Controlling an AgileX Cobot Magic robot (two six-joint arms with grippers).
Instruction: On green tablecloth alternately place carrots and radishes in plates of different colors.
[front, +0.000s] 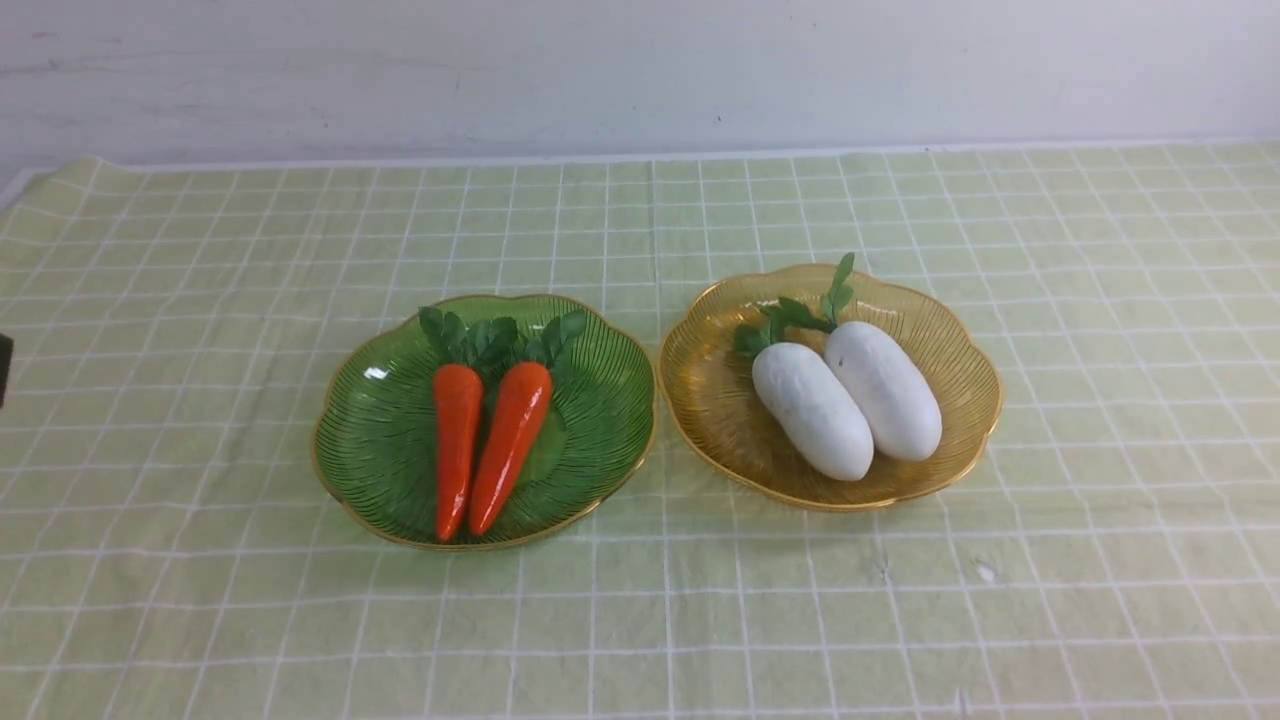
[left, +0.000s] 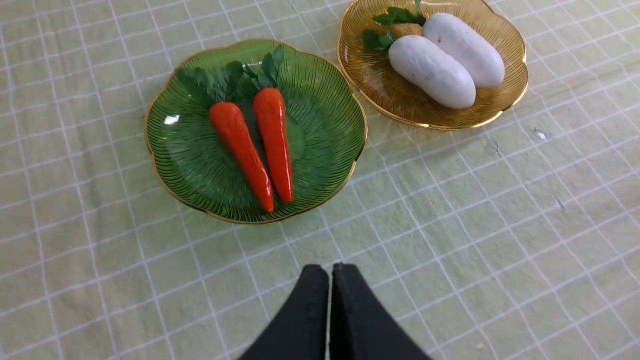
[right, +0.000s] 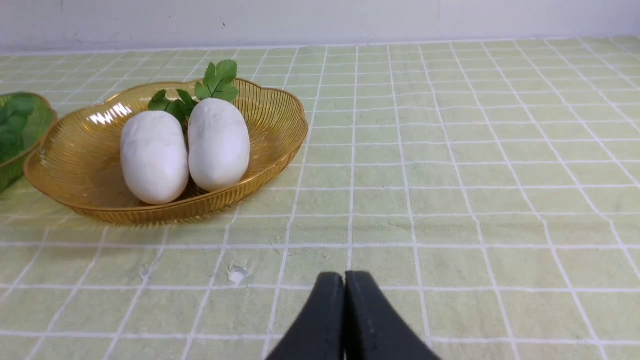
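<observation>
On the wrinkled, white-gridded green tablecloth (front: 200, 600) covering the bench, the ribbed translucent green plate (front: 380, 450) with its scalloped gold rim sits left of centre, holding two glossy, tapered orange carrots (front: 490, 445) side by side, leafy tops toward the wall. Just beside it on the right, the matching amber plate (front: 720, 400) holds two matte white oblong radishes (front: 850, 400), touching each other. No writing is readable anywhere; the left pincer (left: 330, 272) and right pincer (right: 344, 280) are both clenched and empty, above bare cloth.
</observation>
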